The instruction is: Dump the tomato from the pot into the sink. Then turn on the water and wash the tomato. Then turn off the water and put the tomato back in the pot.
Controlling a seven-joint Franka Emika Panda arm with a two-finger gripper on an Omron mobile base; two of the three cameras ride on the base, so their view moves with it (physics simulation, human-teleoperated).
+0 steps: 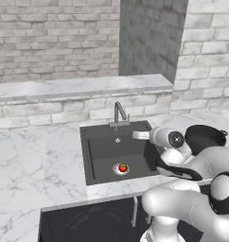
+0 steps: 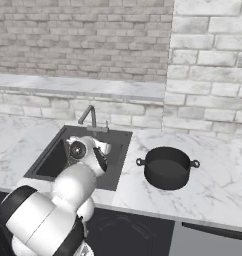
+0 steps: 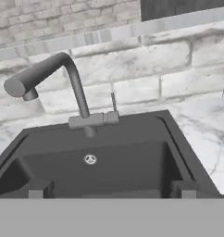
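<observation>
- The tomato [image 1: 122,167] sits on the silver drain [image 1: 120,169] at the near end of the sink [image 1: 100,153], seen from the left base camera.
- From the right base camera the arm covers that spot; the black pot [image 2: 167,167] stands upright on the marble counter [image 2: 218,185] right of the basin, apart from it.
- The gripper [image 3: 110,190] hangs released over the basin, fingertips [image 3: 36,190] wide apart, grasping nothing.
- The hand camera faces the faucet [image 3: 63,88] and its thin lever [image 3: 113,102] against the brick wall [image 3: 132,69].
</observation>
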